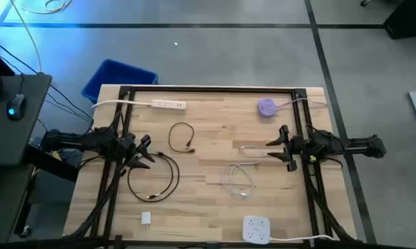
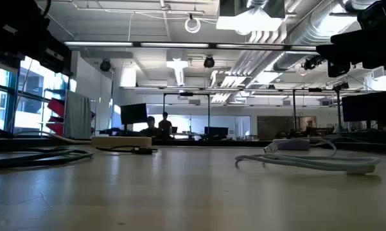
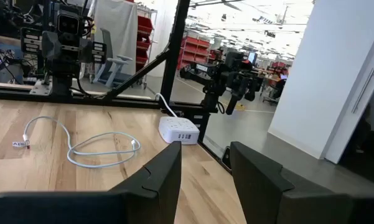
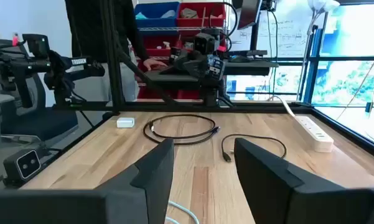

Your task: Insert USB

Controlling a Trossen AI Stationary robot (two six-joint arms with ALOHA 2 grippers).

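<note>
My left gripper [image 1: 144, 151] hovers open at the table's left, its fingers [image 3: 165, 177] apart with nothing between them. My right gripper [image 1: 275, 148] hovers open at the right, also with nothing between its fingers. A large black cable loop [image 1: 152, 177] lies by the left gripper, and a smaller black cable [image 1: 183, 137] lies farther back. One white USB cable [image 1: 239, 181] lies coiled right of centre. Part of it lies just in front of the right gripper. A white power strip [image 1: 168, 104] rests at the far edge, and a white socket cube [image 1: 256, 228] at the near edge.
A purple round hub [image 1: 266, 107] sits at the far right and a small white adapter [image 1: 146, 218] near the front left. Black frame rails [image 1: 208, 88] run round the table. A blue bin [image 1: 118, 77] stands on the floor beyond the far left corner. Bare wood lies mid-table.
</note>
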